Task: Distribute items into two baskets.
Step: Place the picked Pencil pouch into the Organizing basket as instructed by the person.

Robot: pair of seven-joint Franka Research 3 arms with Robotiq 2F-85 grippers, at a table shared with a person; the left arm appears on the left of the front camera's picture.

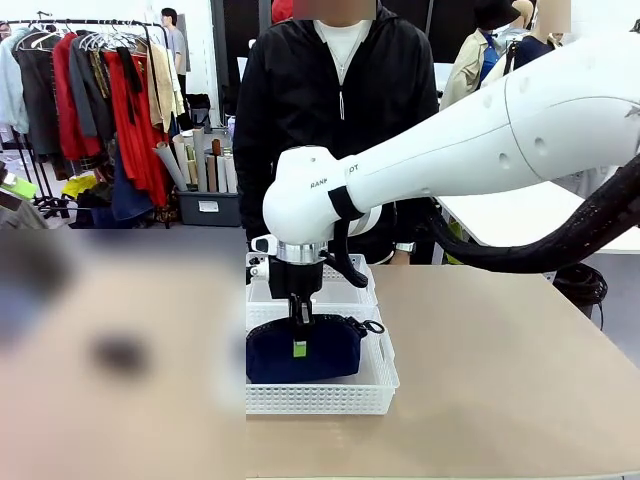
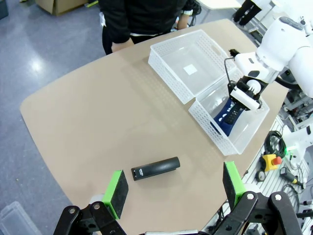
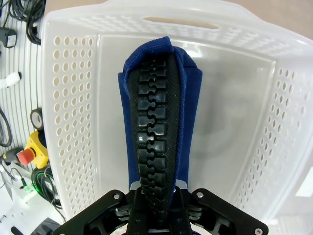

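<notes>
Tan table (image 1: 500,380), clothes rack (image 1: 110,90) behind: right gripper (image 1: 300,340) pinches pouch (image 1: 328,352) in basket (image 1: 320,398), left gripper (image 2: 173,186) spread.

I count two white baskets: the nearer basket (image 1: 320,398) and the farther basket (image 2: 168,73); one navy pouch (image 1: 320,355); one black stapler (image 2: 155,168); so two items against two baskets; I see two grippers, the left gripper (image 2: 174,185) and the right gripper (image 1: 300,338); one person (image 1: 335,90) stands at the one table (image 1: 500,380).
</notes>
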